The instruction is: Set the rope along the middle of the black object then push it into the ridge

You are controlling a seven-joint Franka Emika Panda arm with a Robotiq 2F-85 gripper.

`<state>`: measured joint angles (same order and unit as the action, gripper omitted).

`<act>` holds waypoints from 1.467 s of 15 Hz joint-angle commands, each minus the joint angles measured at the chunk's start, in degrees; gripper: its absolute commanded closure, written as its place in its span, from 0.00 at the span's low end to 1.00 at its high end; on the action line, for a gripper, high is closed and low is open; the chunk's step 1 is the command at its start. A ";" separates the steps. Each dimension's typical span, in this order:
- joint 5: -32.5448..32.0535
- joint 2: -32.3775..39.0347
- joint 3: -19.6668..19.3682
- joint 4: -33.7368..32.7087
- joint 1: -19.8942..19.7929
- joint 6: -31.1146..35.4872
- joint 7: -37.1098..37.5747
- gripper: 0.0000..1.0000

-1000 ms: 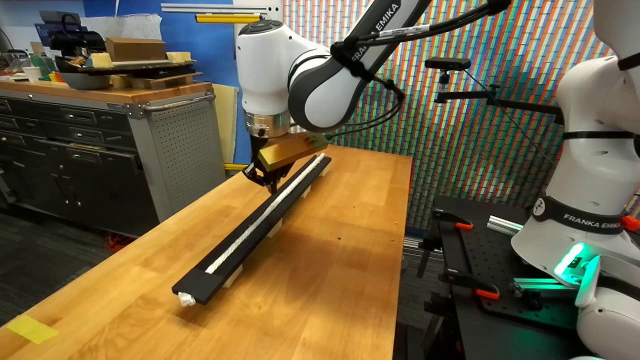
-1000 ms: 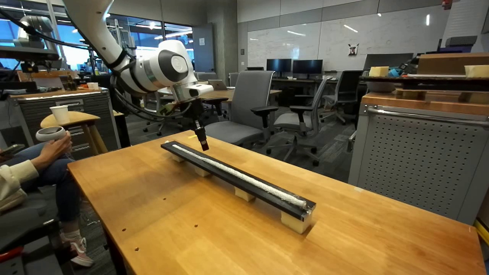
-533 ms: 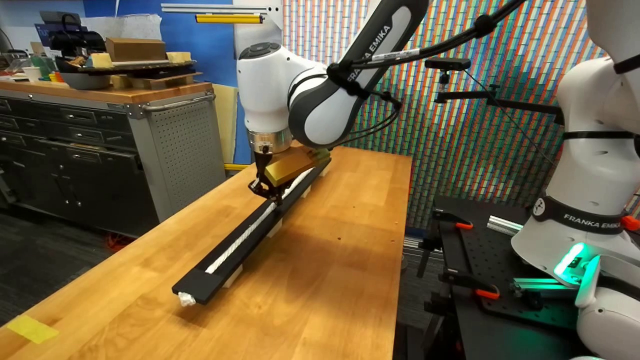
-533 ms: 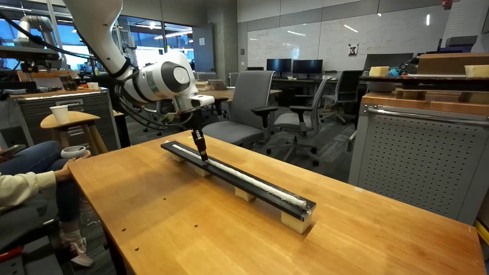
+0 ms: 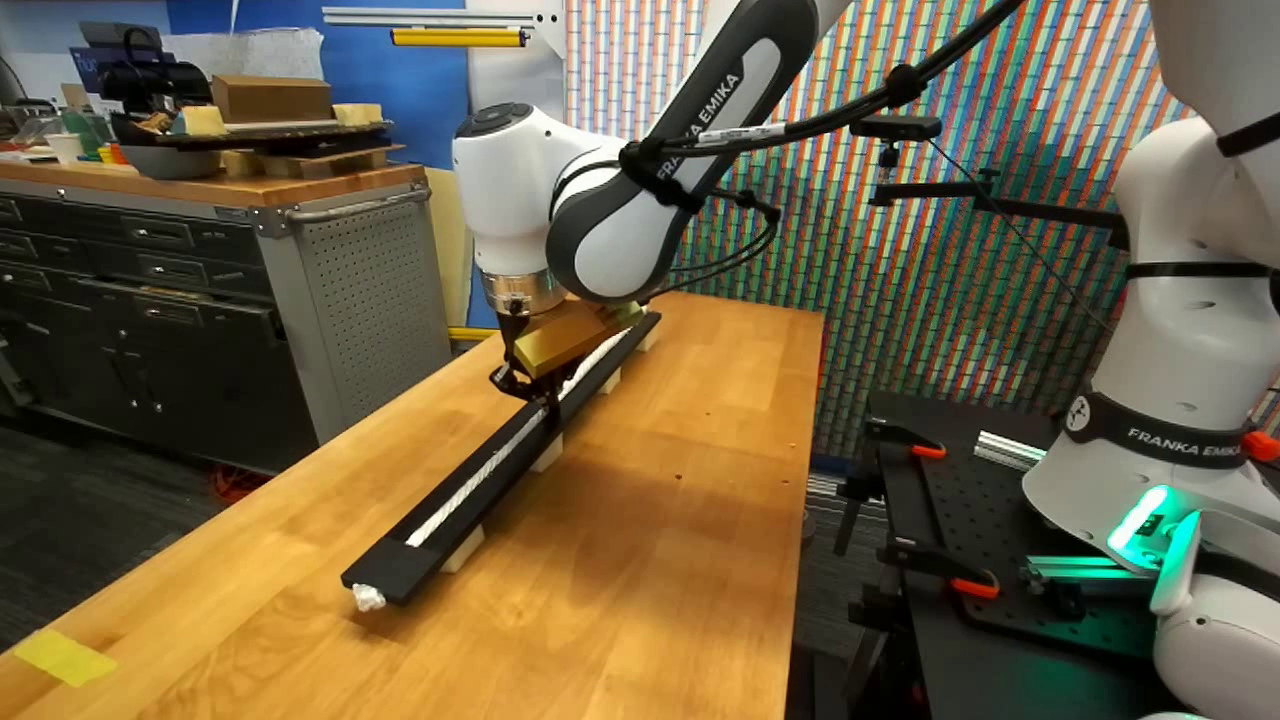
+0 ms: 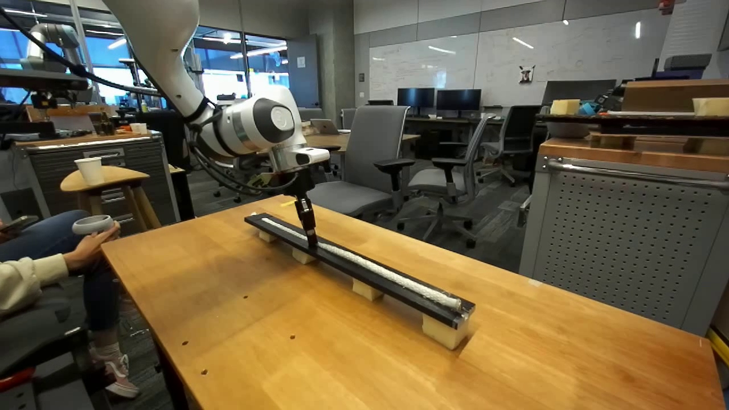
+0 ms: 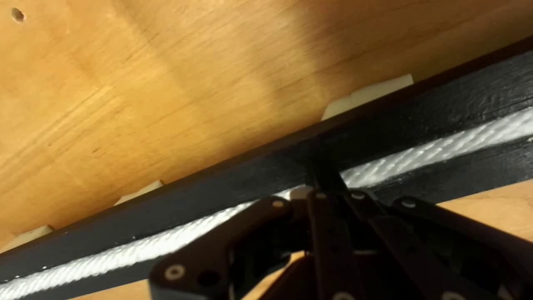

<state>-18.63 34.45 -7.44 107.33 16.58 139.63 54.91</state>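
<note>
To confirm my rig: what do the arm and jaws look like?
The arm is white and dark grey with EMIKA lettering, strapped black cables, a silver ring and a gold box; the jaws are black and jointed.

Both exterior views from opposite ends of the black bar (image 6: pixel 360 274), wrist view close above

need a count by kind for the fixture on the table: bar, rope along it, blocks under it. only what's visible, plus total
Black bar: 1
White rope: 1
Pale blocks under the bar: 4, seen in both exterior views
Total: 6
</note>
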 commanded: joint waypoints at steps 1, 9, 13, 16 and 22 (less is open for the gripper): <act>-1.74 1.85 -1.19 -0.80 0.35 0.96 0.13 0.98; -10.21 -5.43 -4.82 5.66 4.03 5.18 6.81 0.97; -12.29 -5.42 -4.92 6.31 3.31 4.35 8.93 0.97; -11.45 -3.84 -4.60 5.52 2.39 4.17 9.18 0.97; -6.91 3.02 -3.23 0.65 -0.64 2.32 7.51 0.98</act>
<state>-28.09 33.19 -11.77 111.23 18.10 142.99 63.17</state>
